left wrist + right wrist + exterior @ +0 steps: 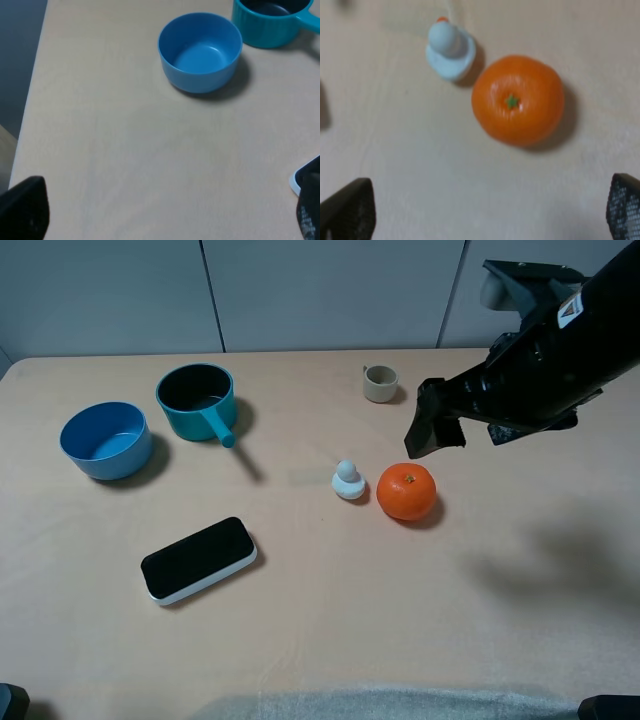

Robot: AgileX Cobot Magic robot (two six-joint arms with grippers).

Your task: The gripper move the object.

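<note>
The orange mandarin sits on the table right of centre, green stem dimple up, beside the small pale duck figure. In the right wrist view the mandarin lies ahead of and between my two spread fingers. My right gripper hovers open just above and behind the mandarin, not touching it. My left gripper is open and empty over bare table near the left edge; only its fingertips show.
A blue bowl and a teal pot with a handle stand at the left back. A black phone-like device lies front left. A small beige cup stands at the back. The duck sits just left of the mandarin.
</note>
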